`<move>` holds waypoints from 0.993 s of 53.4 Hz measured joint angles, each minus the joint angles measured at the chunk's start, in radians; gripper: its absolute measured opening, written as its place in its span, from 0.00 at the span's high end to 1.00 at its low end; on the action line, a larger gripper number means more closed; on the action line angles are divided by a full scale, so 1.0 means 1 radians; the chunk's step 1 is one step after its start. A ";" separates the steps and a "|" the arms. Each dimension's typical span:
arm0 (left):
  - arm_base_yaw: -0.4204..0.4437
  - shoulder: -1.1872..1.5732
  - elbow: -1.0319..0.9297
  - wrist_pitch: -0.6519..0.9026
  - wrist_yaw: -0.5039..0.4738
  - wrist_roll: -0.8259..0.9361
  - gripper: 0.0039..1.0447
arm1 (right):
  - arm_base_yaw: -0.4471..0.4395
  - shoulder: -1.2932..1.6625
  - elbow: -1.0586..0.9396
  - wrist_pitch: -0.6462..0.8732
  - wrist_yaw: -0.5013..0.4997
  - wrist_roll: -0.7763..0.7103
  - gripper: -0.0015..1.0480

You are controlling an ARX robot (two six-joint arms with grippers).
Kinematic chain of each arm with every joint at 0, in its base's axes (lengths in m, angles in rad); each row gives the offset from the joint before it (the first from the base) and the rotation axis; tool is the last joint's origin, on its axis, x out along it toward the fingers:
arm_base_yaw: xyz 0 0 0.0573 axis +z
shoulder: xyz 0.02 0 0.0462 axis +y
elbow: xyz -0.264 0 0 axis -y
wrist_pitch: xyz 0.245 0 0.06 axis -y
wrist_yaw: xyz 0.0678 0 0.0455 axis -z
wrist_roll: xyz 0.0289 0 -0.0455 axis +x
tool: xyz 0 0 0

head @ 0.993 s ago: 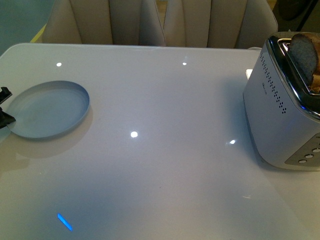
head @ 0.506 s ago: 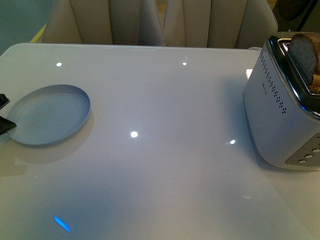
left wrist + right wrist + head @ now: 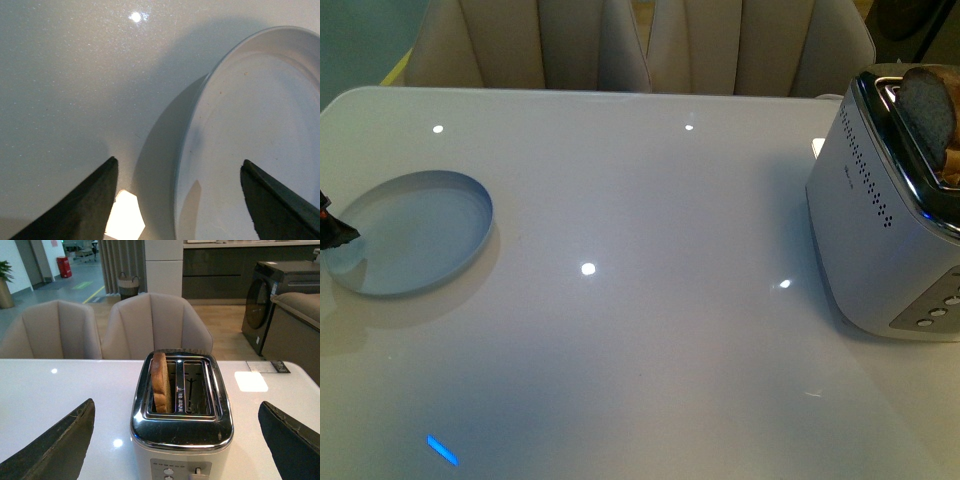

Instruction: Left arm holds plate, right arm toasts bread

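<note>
White glossy table (image 3: 650, 330) fills my front view, dotted with small lamp reflections, and pale padded chairs (image 3: 620, 45) stand along its far edge. My plate (image 3: 410, 232) sits at the left side of the table, lying flat and holding nothing. Only the dark tip of my left gripper (image 3: 332, 228) shows at the picture's left edge, at the plate's near-left rim; from here I cannot tell whether it touches. At the right side stands a silver toaster (image 3: 880, 230), and the bread (image 3: 928, 108) stands upright in one of its slots, its rounded top poking out.

Seen from my left wrist, my left gripper (image 3: 182, 200) is spread wide, one finger (image 3: 85, 205) over the bare table and the other over the plate's inside, so the plate's (image 3: 260, 125) rim runs between them. Neither finger is closed on the rim. The plate is bare apart from a few tiny specks.

From my right wrist, my right gripper (image 3: 175, 440) is also wide open and holds nothing, its two dark fingers (image 3: 55, 450) framing the toaster (image 3: 181, 415) from above. The bread (image 3: 160, 382) is in one slot, leaning against that slot's outer wall; the other slot holds nothing. Two chairs (image 3: 100, 330) stand behind the table (image 3: 50, 390).
</note>
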 joint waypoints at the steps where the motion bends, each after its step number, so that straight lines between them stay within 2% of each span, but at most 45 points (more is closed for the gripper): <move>1: 0.000 -0.003 -0.003 0.003 0.000 -0.002 0.23 | 0.000 0.000 0.000 0.000 0.000 0.000 0.09; 9: -0.008 -0.063 -0.049 0.043 -0.001 -0.019 0.05 | 0.000 0.000 0.000 0.000 0.000 0.000 0.09; 34: -0.140 -0.471 -0.151 0.156 -0.077 -0.094 0.06 | 0.000 0.000 0.000 0.000 0.000 0.000 0.09; 47: -0.141 -0.470 -0.160 0.156 -0.081 -0.099 0.06 | 0.000 0.000 0.000 0.000 0.000 0.000 0.09; 48: -0.141 -0.466 -0.164 0.175 -0.091 -0.084 0.07 | 0.000 0.000 0.000 0.000 0.000 0.000 0.09; 53: -0.150 -0.451 -0.288 0.547 -0.163 0.078 0.22 | 0.000 0.000 0.000 0.000 0.000 0.000 0.09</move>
